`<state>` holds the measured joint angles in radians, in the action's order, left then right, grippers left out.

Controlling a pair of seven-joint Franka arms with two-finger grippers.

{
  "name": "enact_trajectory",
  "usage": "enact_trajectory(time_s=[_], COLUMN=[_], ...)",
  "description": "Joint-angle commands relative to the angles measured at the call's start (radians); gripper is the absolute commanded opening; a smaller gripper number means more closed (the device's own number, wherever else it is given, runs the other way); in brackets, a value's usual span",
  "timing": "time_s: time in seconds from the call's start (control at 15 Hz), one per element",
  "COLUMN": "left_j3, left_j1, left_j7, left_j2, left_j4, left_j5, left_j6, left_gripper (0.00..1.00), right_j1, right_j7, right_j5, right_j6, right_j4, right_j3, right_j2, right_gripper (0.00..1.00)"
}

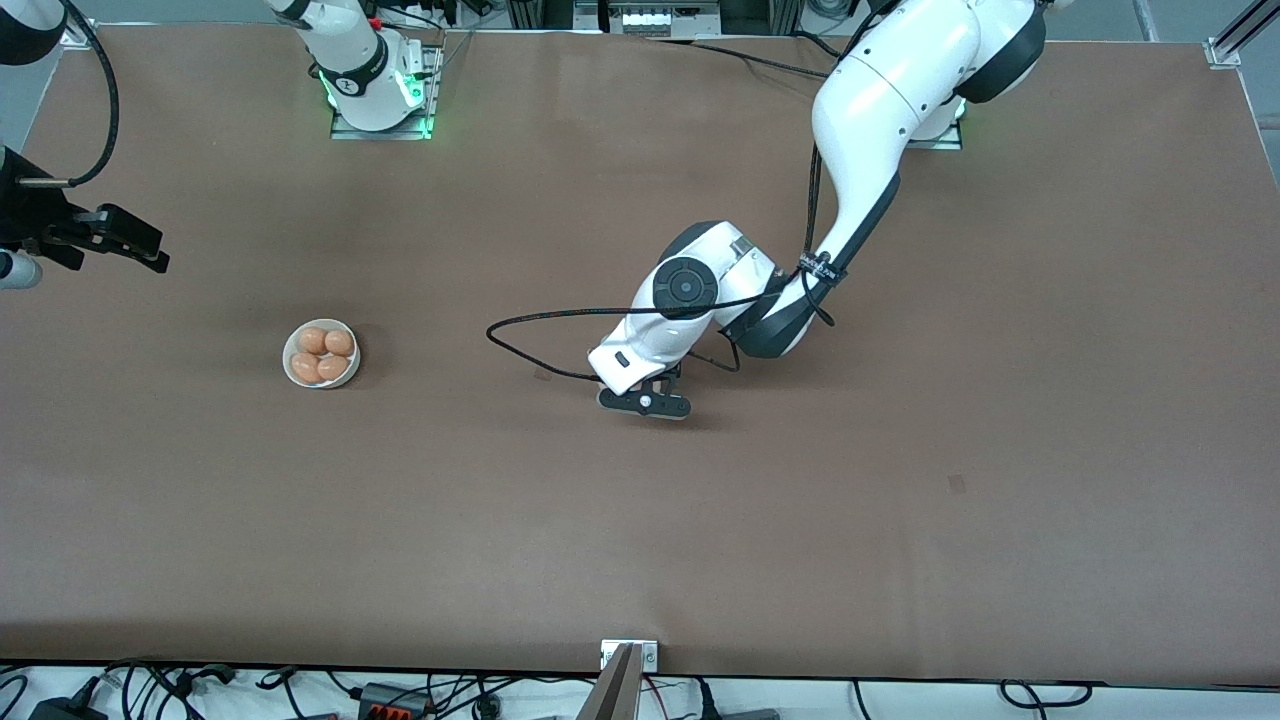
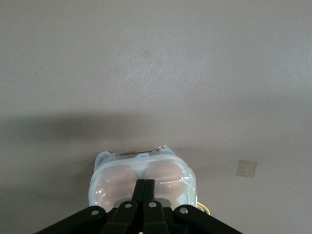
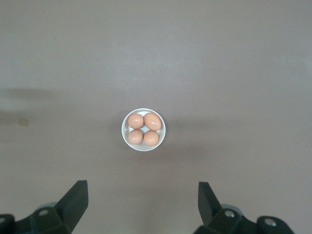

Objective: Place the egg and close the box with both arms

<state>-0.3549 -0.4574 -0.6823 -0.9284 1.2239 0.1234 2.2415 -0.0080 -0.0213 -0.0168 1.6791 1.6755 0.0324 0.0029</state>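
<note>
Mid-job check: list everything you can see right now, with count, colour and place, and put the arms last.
bowl: one, white, on the table toward the right arm's end
eggs: four, brown, in the bowl
egg carton: one, clear plastic, lid down over brown eggs, under the left gripper; hidden in the front view
table: one, brown
left gripper: one, black, shut, fingertips on the carton lid, mid-table
right gripper: one, black, open, waiting high above the table at the right arm's end
</note>
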Motion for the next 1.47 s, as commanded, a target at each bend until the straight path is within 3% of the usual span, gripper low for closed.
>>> enact_trajectory(time_s=[0.0,0.13,0.4,0.53,1.0,1.2,1.4], left_j3=[0.019,0.01,0.002,-0.001,-0.032,-0.035,-0.035], left_j1=[-0.009,0.002,0.06,0.11,0.333,0.451,0.487], left_j7=[0.003,0.006,0.029,0.091,0.357,0.47,0.567], left_j2=[-0.014,0.008,0.043,0.066,0.186,0.313,0.419], left_j4=[-0.032,-0.041,-0.147,-0.147,-0.124,-0.023,-0.021], left_j5=[0.032,0.029,0.027,0.019,0.013,0.012,0.009], left_j6=[-0.006,-0.078,-0.299,-0.321,-0.551,-0.589,-0.69], left_gripper=[0.0,0.0,0.0,0.0,0.0,0.0,0.0], right_j1=[0.006,0.006,0.006,0.006,0.006,0.006,0.006], right_j7=[-0.014,-0.015,-0.015,-0.015,-0.015,-0.017,-0.015], right_j5=[-0.011,-0.011,-0.012,-0.012,-0.012,-0.012,-0.012], right_j6=[-0.005,-0.005,0.004,0.001,-0.001,0.001,-0.004], right_j4=[-0.002,-0.002,-0.002,-0.002,-0.002,-0.002,-0.002], right_j3=[0.0,0.0,0.0,0.0,0.0,0.0,0.0], right_j2=[-0.011,-0.011,-0.009,-0.009,-0.009,-0.009,-0.009], right_gripper=[1.0,1.0,1.0,1.0,1.0,1.0,1.0])
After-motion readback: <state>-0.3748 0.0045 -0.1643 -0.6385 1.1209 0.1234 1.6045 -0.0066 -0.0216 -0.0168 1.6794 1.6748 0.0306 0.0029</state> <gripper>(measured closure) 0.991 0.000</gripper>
